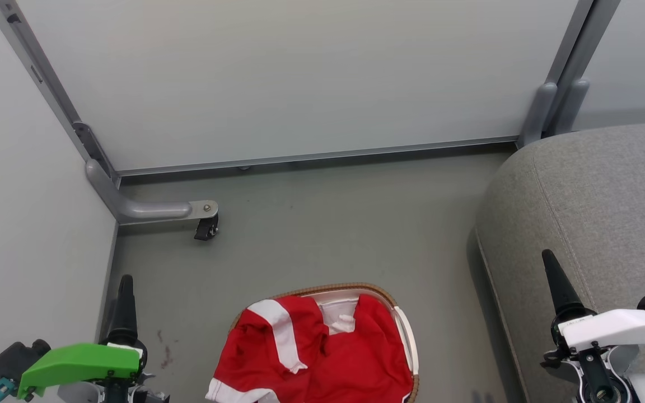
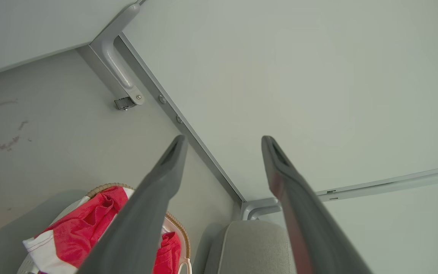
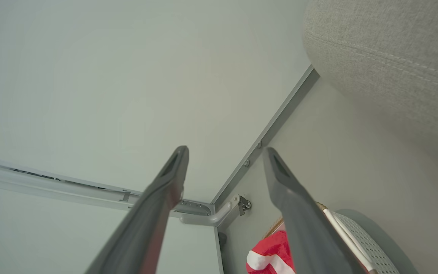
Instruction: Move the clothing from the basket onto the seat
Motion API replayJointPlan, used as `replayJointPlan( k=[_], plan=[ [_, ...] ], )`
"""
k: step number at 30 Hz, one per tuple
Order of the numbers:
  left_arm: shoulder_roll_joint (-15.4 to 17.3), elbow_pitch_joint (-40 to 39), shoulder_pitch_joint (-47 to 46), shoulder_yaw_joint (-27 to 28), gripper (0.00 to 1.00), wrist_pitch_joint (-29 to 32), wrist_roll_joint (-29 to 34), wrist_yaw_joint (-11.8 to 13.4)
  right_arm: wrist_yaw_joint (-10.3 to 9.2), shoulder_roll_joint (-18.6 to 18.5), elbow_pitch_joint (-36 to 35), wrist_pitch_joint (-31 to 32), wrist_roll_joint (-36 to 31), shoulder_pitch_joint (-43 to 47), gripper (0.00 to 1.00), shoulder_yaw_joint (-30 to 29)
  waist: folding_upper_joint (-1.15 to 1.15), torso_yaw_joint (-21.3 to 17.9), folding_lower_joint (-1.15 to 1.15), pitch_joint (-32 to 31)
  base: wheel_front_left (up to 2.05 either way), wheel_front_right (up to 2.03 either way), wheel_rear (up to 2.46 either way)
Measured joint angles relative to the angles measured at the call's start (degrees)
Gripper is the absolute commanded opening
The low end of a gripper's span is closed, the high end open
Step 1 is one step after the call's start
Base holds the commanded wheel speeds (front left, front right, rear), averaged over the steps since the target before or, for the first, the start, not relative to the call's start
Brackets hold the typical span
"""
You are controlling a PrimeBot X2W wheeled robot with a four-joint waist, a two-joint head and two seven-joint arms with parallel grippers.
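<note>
Two grippers are seen low in the head view: the left gripper (image 1: 125, 294) at the lower left and the right gripper (image 1: 553, 277) at the lower right, over the edge of the seat (image 1: 597, 196). Nothing is held by either. The clothing (image 1: 322, 358) lies heaped in the basket (image 1: 379, 291), which stands on the floor (image 1: 328, 224) between them, near the seat. In the left wrist view the left fingers (image 2: 169, 171) are seen well apart, with the red fabric below them. In the right wrist view the right fingers (image 3: 165, 182) are spread likewise. It is judged that the first pick is not yet begun; a gripper must be lowered onto the fabric and closed on a fold.
</note>
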Motion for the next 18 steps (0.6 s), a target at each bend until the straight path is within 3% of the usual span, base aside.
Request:
replayJointPlan(
  k=[18],
  plan=[
    [0.5, 0.9, -1.0, -2.1, 1.00, -3.9, 18.0, 0.2, 0.00, -0.6, -0.2, -3.8, -16.4, -0.8, 1.00, 1.9, 0.00, -0.2, 0.00, 0.4, 0.00, 0.00, 0.00]
  ],
)
